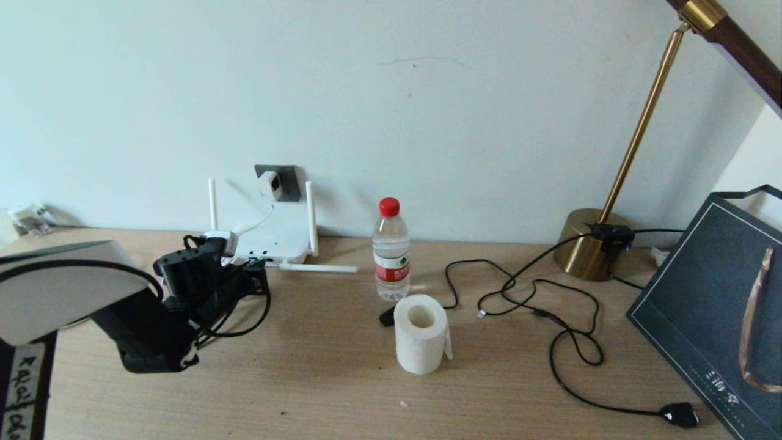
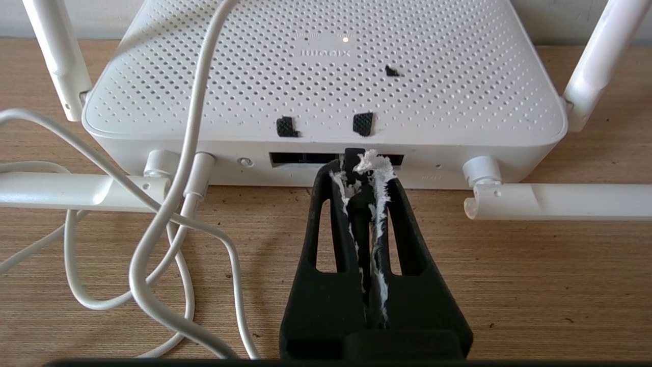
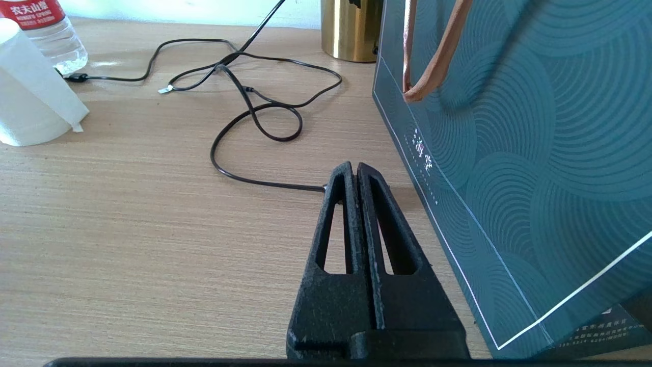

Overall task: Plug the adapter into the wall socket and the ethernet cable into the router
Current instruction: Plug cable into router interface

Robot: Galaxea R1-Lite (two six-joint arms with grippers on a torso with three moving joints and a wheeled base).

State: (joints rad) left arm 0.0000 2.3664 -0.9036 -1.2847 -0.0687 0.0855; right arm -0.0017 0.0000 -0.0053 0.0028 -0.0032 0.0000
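The white adapter (image 1: 272, 183) sits in the dark-grey wall socket (image 1: 290, 180), and its thin white cord (image 2: 189, 148) runs down to the router's edge. The white router (image 1: 275, 237) lies flat against the wall with its stick antennas (image 1: 311, 208) spread. My left gripper (image 2: 359, 171) is shut on the ethernet cable's black plug (image 2: 353, 156), whose tip is at a dark port (image 2: 300, 158) on the router (image 2: 326, 76). The black cable (image 1: 264, 305) loops back beside the left gripper (image 1: 246, 270). My right gripper (image 3: 355, 171) is shut on nothing, low over the table beside the bag.
A water bottle (image 1: 391, 250) and a toilet-paper roll (image 1: 420, 333) stand mid-table. The lamp's thin black cord (image 1: 550, 318) snakes to a chunky plug (image 1: 681, 414). A brass lamp base (image 1: 586, 244) and a teal gift bag (image 1: 715, 305) fill the right side.
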